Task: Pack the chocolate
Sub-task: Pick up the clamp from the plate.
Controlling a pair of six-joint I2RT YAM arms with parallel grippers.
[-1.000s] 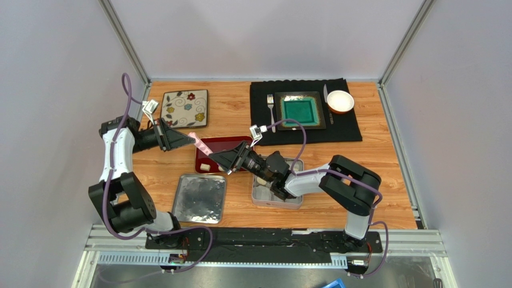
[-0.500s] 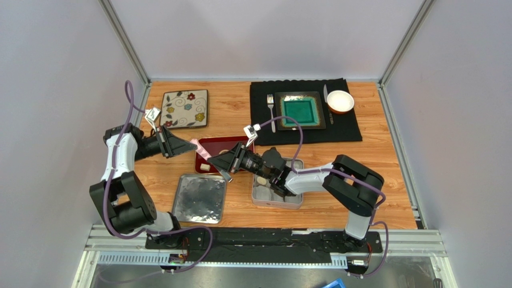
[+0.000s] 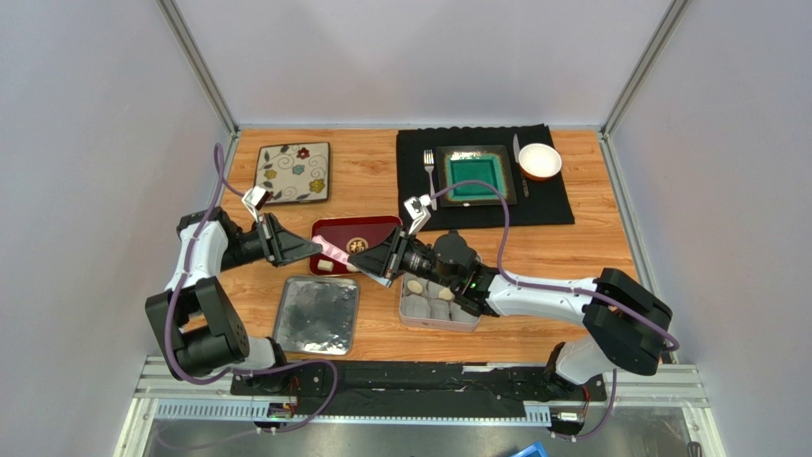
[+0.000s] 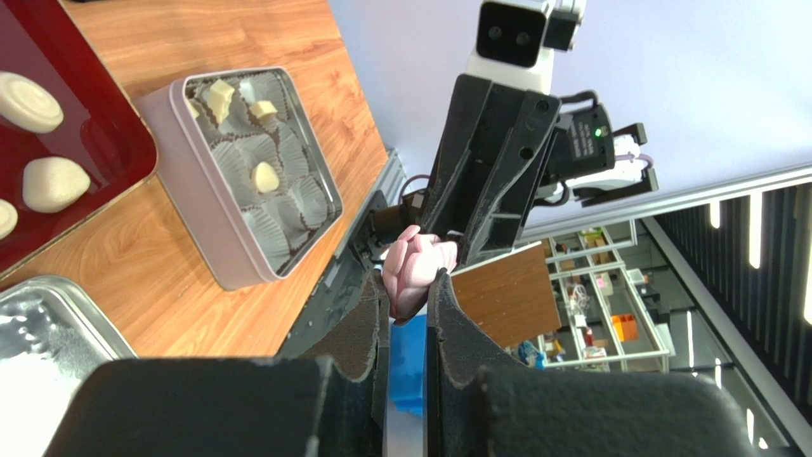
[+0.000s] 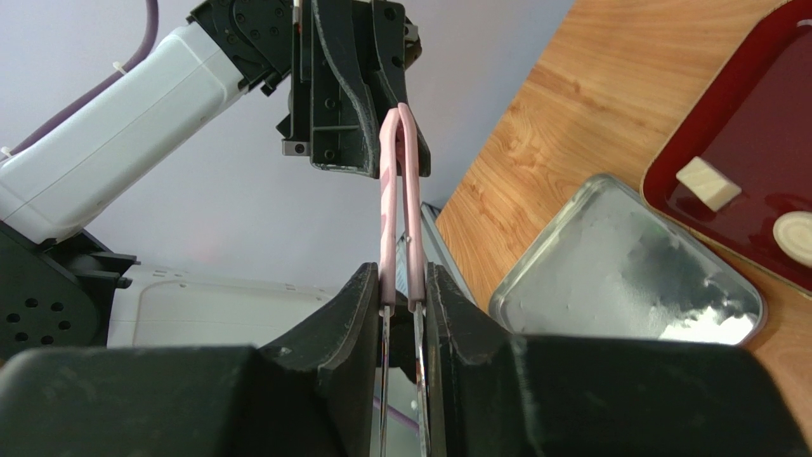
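Observation:
A pair of pink tongs (image 3: 334, 253) hangs in the air between the two arms, over the front edge of the red tray (image 3: 360, 227). My left gripper (image 3: 313, 249) is shut on the tongs' closed pink end (image 4: 416, 274). My right gripper (image 3: 370, 263) is shut on the two pink arms (image 5: 398, 190), squeezing them. Cream chocolate pieces lie in the tray (image 4: 50, 183) (image 5: 707, 183). More chocolate (image 3: 416, 288) sits in paper cups in the grey tin (image 3: 438, 327), under the right arm.
The tin's lid (image 3: 317, 314) lies left of the tin, near the front edge. A floral plate (image 3: 294, 172) sits at the back left. A black mat (image 3: 562, 205) carries a green plate (image 3: 476, 176), a fork (image 3: 430, 164) and a white bowl (image 3: 539, 160).
The left gripper carried the tongs right and toward the front. The right arm shifted slightly right and toward the front and its jaws narrowed onto the tongs' arms.

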